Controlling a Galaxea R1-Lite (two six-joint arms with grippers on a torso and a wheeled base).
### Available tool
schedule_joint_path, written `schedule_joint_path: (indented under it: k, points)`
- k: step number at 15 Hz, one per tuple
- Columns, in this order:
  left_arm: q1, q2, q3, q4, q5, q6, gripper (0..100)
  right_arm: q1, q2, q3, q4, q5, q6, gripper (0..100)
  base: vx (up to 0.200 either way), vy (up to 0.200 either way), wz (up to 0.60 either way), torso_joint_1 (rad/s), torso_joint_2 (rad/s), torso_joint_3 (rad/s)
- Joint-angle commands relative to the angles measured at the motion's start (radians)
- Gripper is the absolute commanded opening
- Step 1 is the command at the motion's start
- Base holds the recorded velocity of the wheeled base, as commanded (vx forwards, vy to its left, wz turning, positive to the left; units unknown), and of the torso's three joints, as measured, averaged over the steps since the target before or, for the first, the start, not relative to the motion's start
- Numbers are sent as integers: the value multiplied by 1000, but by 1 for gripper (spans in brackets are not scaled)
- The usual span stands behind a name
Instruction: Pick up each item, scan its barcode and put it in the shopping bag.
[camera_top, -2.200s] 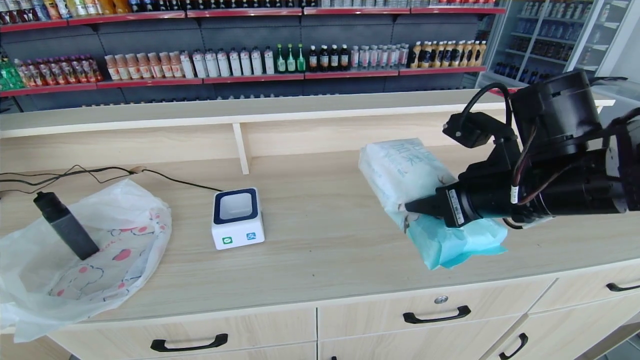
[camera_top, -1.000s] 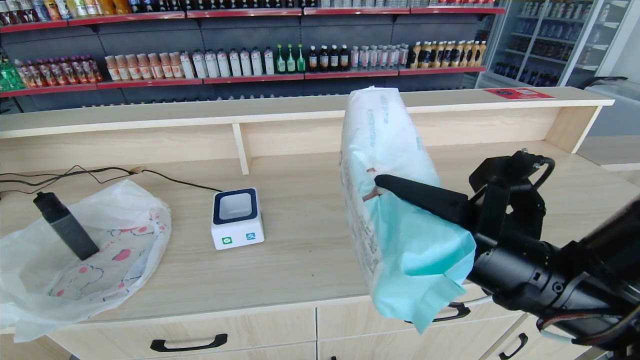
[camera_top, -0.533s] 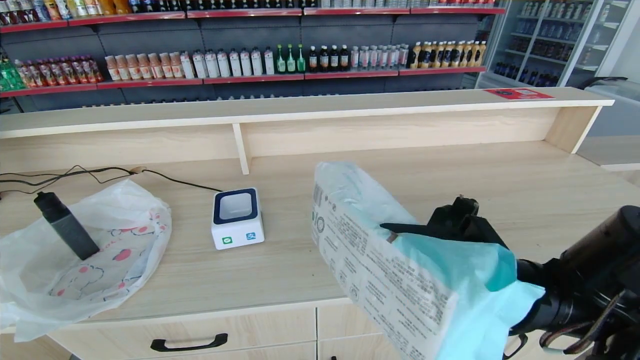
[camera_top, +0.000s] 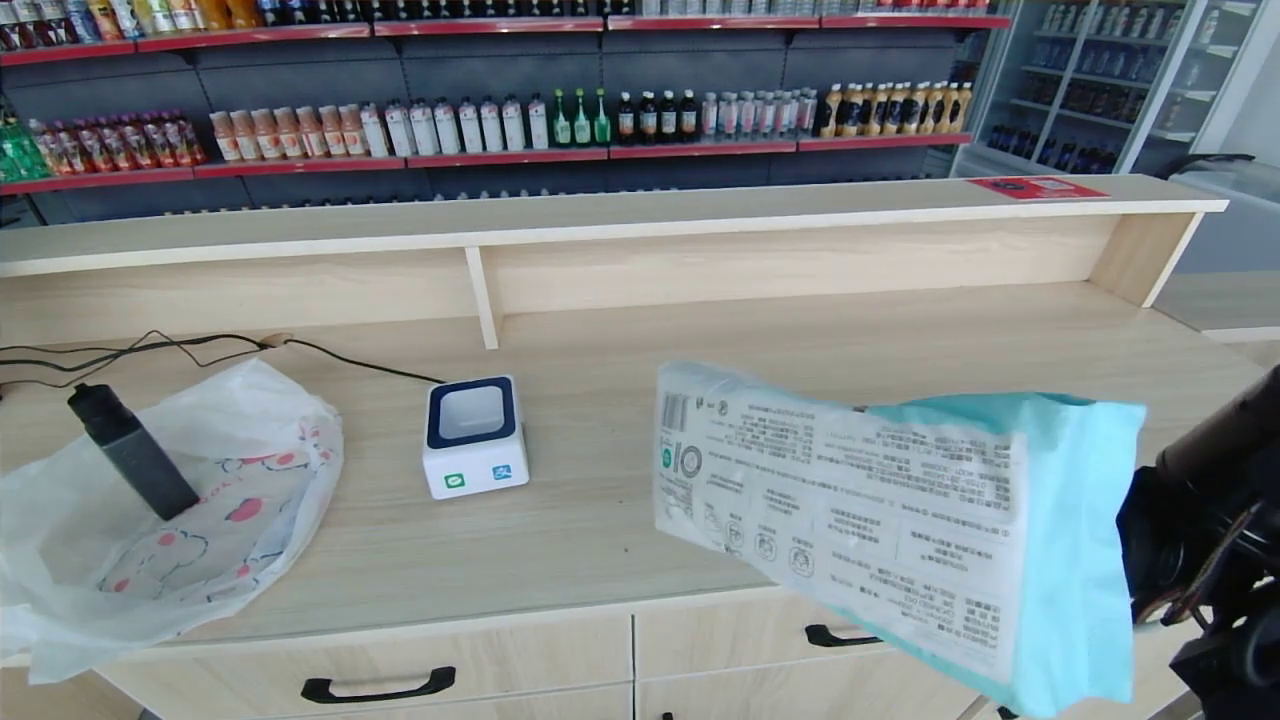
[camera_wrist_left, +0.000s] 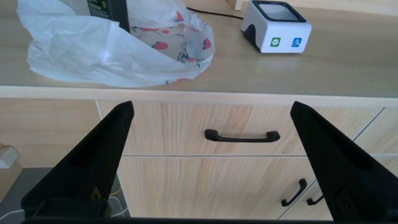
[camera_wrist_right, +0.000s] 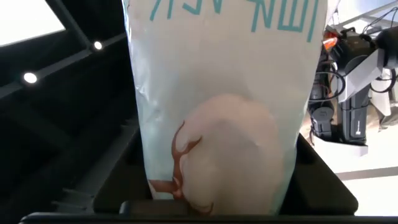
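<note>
The black, rounded right arm (camera_top: 1215, 540) carries thin red and pale cables; the left claw (camera_wrist_left: 211, 106) has two black tapered fingers.

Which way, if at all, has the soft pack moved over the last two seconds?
Yes. The pack rose, flipped printed side up, and its end came slightly nearer the scanner.

Teal-and-white pack (camera_top: 850, 520), red-patterned bag (camera_top: 262, 470)
</note>
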Motion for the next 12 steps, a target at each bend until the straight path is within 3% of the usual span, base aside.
schedule_joint_path:
  k: [1, 5, 8, 12]
  points:
    - [-1, 0, 0, 0, -1, -1, 100, -11, 19, -22, 0, 1, 5, 0, 0, 0, 0, 0, 0, 0]
    - [-1, 0, 0, 0, 1, -1, 100, -5, -76, -19, 0, 2, 83, 0, 0, 0, 0, 0, 0, 0]
    - [1, 0, 0, 0, 1, -1, 100, 110, -213, 100, 0, 2, 89, 0, 0, 0, 0, 0, 0, 0]
    - [-1, 0, 0, 0, 1, -1, 100, 107, -279, 102, 0, 2, 86, 0, 0, 0, 0, 0, 0, 0]
